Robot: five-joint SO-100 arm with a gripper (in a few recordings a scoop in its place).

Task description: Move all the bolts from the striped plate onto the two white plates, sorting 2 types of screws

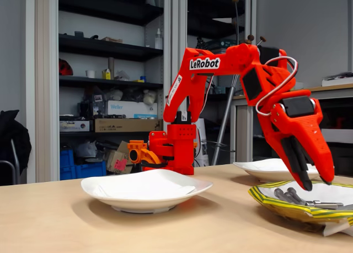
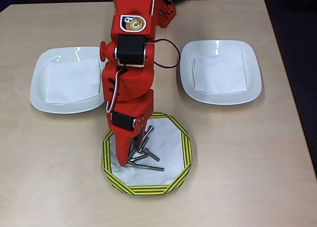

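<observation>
Several grey bolts (image 2: 147, 154) lie in a loose heap in the left half of the striped plate (image 2: 185, 149), some long and slim, some shorter. My red gripper (image 2: 127, 159) points down over that heap, its tips just above the bolts. In the fixed view the gripper (image 1: 315, 183) is open with a small gap and nothing between its fingers, hanging above the bolts (image 1: 293, 196) in the striped plate (image 1: 265, 198). The two white plates, left (image 2: 39, 83) and right (image 2: 252, 73), each hold a square of white paper and no bolts.
The arm's base (image 1: 174, 148) stands at the table's far edge between the white plates (image 1: 198, 187) (image 1: 256, 167). Bare wooden table (image 2: 237, 167) surrounds the plates. Shelves and boxes stand behind the table.
</observation>
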